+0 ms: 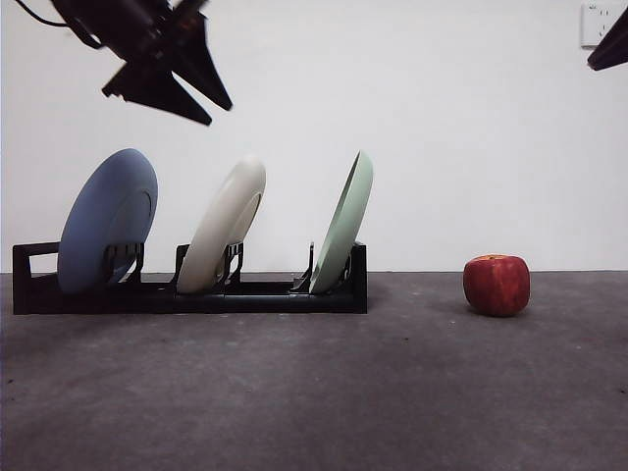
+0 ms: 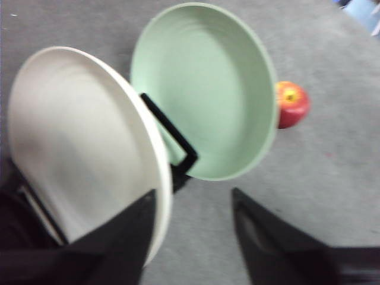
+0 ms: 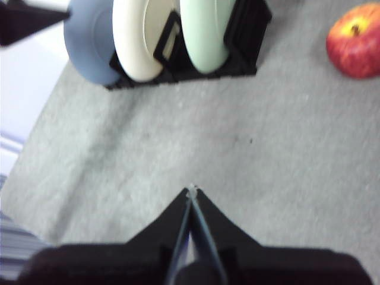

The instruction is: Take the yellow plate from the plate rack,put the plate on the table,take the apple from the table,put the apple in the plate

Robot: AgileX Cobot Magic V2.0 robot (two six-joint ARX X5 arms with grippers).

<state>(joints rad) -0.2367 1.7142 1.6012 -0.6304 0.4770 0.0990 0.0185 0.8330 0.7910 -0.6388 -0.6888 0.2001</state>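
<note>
The yellow plate (image 1: 226,237) leans in the middle slot of the black plate rack (image 1: 196,291), between a blue plate (image 1: 106,222) and a pale green plate (image 1: 345,224). The apple (image 1: 497,285) sits on the table (image 1: 314,392) to the right of the rack. My left gripper (image 1: 214,103) hangs open high above the rack's left half; in the left wrist view its jaws (image 2: 193,208) straddle the yellow plate's rim (image 2: 77,142), apart from it. My right gripper (image 3: 191,191) is shut and empty, showing as a black tip (image 1: 610,44) at the top right corner.
The pale green plate (image 2: 205,89) and the apple (image 2: 292,104) show beyond the yellow plate in the left wrist view. The right wrist view shows the rack (image 3: 178,53) and the apple (image 3: 356,38) far ahead over bare table. A white wall stands behind.
</note>
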